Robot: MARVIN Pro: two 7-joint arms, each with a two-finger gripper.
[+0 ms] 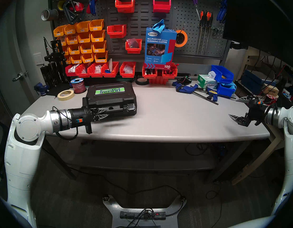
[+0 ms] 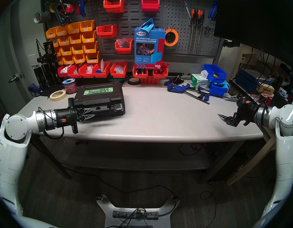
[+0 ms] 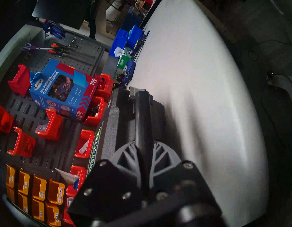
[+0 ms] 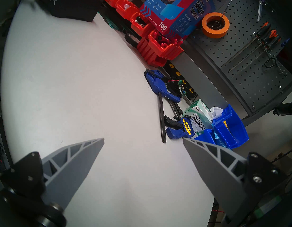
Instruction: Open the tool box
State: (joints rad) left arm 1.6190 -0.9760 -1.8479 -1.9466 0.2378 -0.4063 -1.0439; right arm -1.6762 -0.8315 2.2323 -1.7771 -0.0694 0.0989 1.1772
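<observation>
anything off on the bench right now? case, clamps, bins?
Minor things only. The tool box sits closed but skewed to the table edge. At back right, two blue bins are stacked crookedly, the upper one tipped, beside loosely crossed bar clamps. No spill or damage shows.

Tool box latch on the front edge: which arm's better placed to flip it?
Left. The left gripper, jaws shut, lies along the front of the tool box, its tip at the handle, well short of the silver latch. The right gripper hangs open at the table's far right edge, well away.
</observation>
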